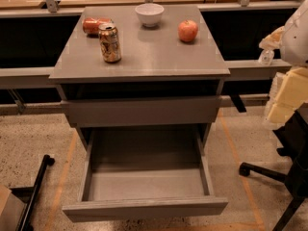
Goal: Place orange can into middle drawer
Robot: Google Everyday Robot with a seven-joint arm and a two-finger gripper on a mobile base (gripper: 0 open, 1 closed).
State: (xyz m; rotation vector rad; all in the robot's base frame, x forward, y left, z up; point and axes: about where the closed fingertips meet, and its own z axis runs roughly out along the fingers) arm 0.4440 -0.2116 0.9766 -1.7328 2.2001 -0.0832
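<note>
One drawer, the middle drawer (144,184), stands pulled out nearest to us, at 6 o'clock in the view. Its grey floor and side walls are exposed. At 8 o'clock from it, a black bar (36,191) lies on the speckled floor. At 3 o'clock from it, we note a black chair base (269,174). Directly above the open box sits the closed upper drawer front (142,110).

At 3 o'clock in the view, well apart from the cabinet top, the gripper (288,94) hangs at the right edge. It appears as cream-coloured parts below a white arm (296,32). It is wide open.

On the cabinet top (154,57), the orange can (110,43) stands upright at 9 o'clock from the top's centre, outside the drawer. Just behind it, at its 11 o'clock, a red can (94,24) lies on its side. We cannot tell whether the two touch. An apple (188,31) sits at 2 o'clock from the centre. A white bowl (149,14) sits at 12 o'clock, near the rear edge.
</note>
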